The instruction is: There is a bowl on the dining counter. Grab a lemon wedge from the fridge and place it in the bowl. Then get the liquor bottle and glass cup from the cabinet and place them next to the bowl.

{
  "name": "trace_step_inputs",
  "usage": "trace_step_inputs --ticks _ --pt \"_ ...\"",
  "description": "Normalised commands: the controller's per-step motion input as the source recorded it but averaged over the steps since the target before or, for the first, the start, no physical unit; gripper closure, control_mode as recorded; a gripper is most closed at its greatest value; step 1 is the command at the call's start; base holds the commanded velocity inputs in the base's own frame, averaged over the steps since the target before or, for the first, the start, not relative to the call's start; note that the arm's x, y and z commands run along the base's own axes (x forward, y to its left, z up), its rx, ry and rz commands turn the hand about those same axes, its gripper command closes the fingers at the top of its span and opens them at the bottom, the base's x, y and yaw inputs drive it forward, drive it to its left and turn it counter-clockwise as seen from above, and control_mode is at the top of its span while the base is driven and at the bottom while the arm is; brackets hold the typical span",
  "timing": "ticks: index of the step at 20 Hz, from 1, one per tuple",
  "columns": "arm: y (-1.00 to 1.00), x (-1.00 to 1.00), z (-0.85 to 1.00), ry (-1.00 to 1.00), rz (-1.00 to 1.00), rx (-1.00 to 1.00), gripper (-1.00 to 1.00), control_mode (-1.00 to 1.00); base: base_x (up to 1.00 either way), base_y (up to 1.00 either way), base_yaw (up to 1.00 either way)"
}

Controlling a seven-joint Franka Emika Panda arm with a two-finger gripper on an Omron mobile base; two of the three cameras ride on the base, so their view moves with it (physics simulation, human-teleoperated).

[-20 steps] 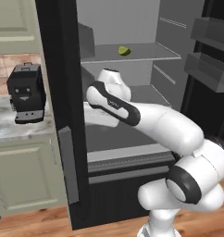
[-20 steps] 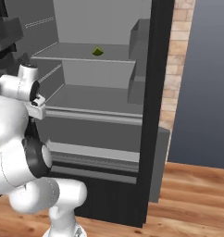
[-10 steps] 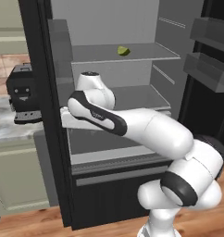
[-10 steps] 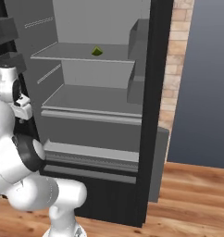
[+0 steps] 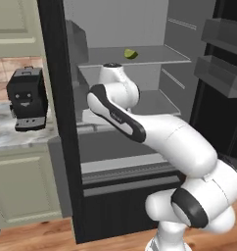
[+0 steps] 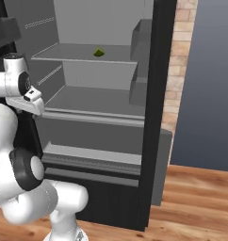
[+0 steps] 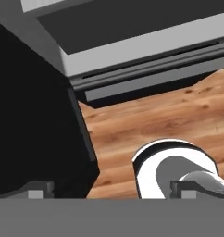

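Standing open, fridge (image 5: pixel 140 73) faces base. Lemon wedge (image 5: pixel 130 53) sits on upper shelf (image 6: pixel 83 52), at 12 o'clock in left base view, toward 11 o'clock in right base view. Gripper (image 7: pixel 111 190) points down at wood floor (image 7: pixel 146 120), jaws spread wide, holding nothing. Coffee machine (image 5: pixel 26 98) on counter at 9 o'clock.

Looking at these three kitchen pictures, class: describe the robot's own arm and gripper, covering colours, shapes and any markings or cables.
The arm is made of smooth, rounded, glossy white shell segments, with a black band curving along one link and dark grey ring joints. No cables show, but the black band has small lettering. The gripper ends in two small, blocky dark grey finger tips, set wide apart.
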Motion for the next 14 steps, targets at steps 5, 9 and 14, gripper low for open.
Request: trace_step_inputs --ticks 5,9,14 --pt "-1.00 0.00 0.87 -0.21 -0.01 0.00 -1.00 -1.00 0.00 0.00 0.00" --pt "-0.35 -0.11 0.44 -0.18 0.00 -0.09 -1.00 -1.00 0.00 0.00 0.00" --pt "0.52 -0.36 0.02 -0.27 0.00 -0.07 -1.00 -1.00 0.00 0.00 0.00"
